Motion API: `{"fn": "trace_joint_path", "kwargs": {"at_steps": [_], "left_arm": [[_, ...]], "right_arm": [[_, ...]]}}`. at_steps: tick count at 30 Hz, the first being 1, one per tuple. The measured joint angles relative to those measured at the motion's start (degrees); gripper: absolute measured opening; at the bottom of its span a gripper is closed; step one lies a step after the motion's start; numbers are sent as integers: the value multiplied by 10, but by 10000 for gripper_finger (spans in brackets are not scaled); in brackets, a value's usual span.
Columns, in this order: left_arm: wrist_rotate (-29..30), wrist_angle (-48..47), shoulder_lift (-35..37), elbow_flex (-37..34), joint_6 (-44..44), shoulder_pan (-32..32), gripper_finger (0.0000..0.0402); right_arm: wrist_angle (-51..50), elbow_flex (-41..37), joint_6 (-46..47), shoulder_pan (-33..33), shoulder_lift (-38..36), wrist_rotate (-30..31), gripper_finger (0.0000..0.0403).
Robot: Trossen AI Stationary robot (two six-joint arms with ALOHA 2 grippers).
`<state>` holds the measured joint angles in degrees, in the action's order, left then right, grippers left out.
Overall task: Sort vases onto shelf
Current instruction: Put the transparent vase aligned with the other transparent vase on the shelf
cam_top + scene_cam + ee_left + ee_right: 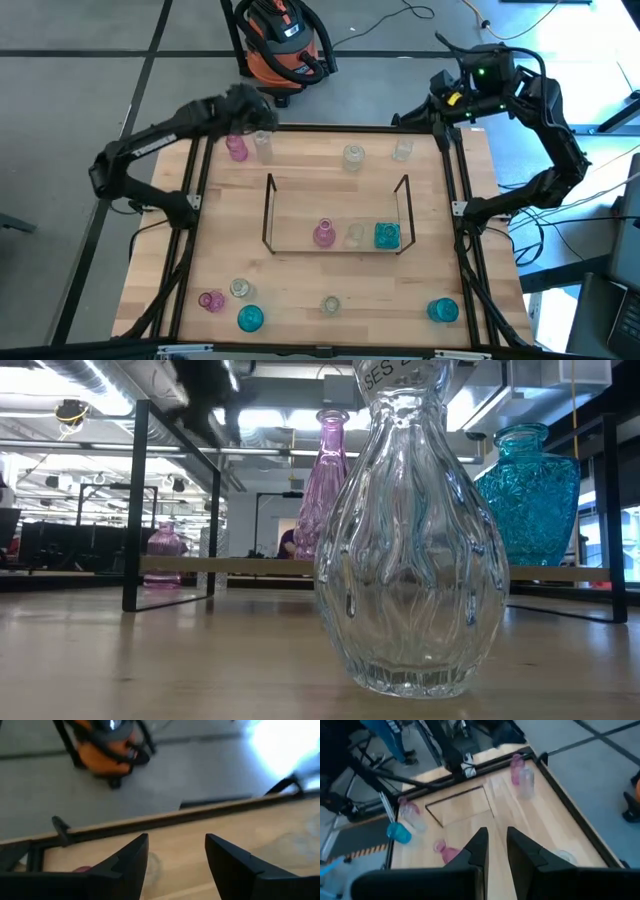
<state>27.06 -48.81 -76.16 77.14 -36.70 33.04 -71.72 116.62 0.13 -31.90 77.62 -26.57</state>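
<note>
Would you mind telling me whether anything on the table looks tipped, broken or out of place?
Nothing stands out. The three vases on the shelf stand upright, the loose vases around it look upright too, and no breakage shows.

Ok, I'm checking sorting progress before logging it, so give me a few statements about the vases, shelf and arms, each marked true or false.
1. The dark wire-frame shelf holds three vases: a pink glass vase, a clear glass vase and a teal glass vase. True.
2. The shelf vases are lying on their sides. False: they stand upright.
3. The left gripper is open above the table's far left corner. True.
4. The right gripper holds a vase. False: nothing is between its fingers.
</note>
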Motion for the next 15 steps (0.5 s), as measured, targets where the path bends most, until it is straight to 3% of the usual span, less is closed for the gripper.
{"fn": "trace_joint_path", "kwargs": {"at_steps": [8, 15], "left_arm": [[-201, -31, -85, 0, 84, 134, 186], [-233, -60, -138, 0, 133, 151, 186]], "right_arm": [[32, 0, 38, 0, 12, 68, 50], [41, 0, 64, 0, 29, 80, 50]]}}
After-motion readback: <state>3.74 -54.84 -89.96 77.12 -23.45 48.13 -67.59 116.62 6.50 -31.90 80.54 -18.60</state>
